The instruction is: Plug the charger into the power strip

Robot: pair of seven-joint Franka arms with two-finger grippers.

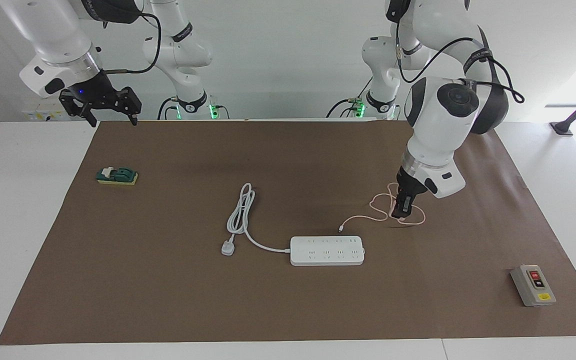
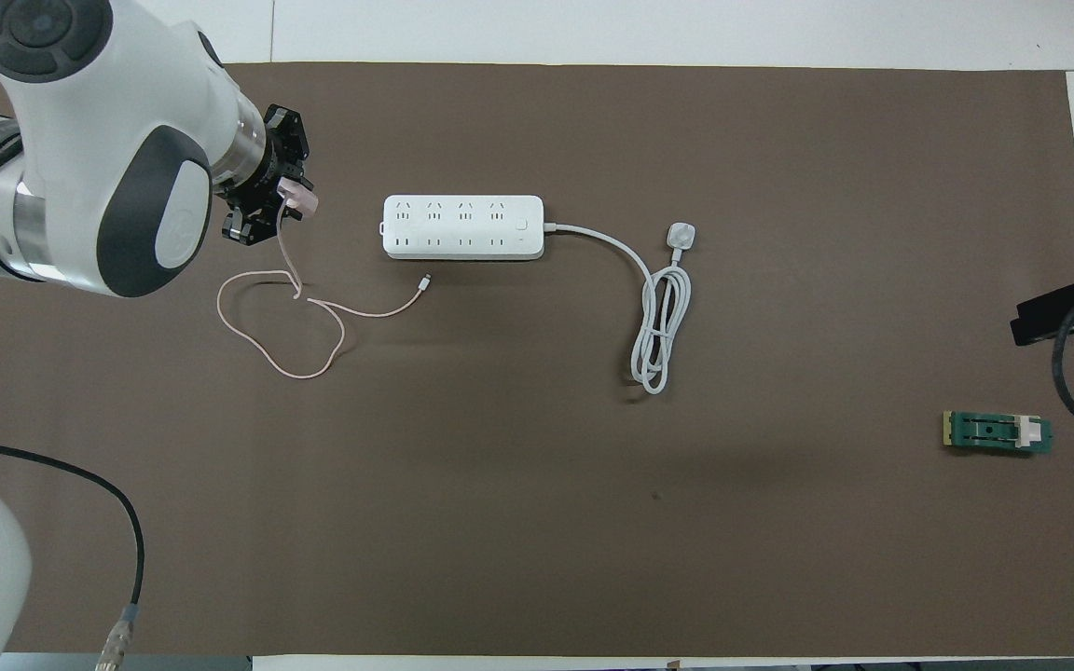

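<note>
The pale-pink charger (image 2: pixel 300 198) sits between the fingers of my left gripper (image 2: pixel 278 201), which is shut on it well above the mat, beside the power strip toward the left arm's end of the table. In the facing view the left gripper (image 1: pixel 402 214) hides the charger's body. Its thin pink cable (image 1: pixel 383 216) loops on the mat under the gripper, and its free end (image 2: pixel 424 280) lies close to the strip. The white power strip (image 1: pixel 327 250) lies flat mid-table with its sockets up (image 2: pixel 462 226). My right gripper (image 1: pixel 111 114) waits open, raised over the mat's edge at the right arm's end.
The strip's thick white cord (image 1: pixel 242 210) coils toward the right arm's end and ends in a white three-pin plug (image 1: pixel 227 248). A grey switch box (image 1: pixel 533 285) with red and black buttons sits at the left arm's end. A green and white block (image 1: pixel 117 176) lies at the right arm's end.
</note>
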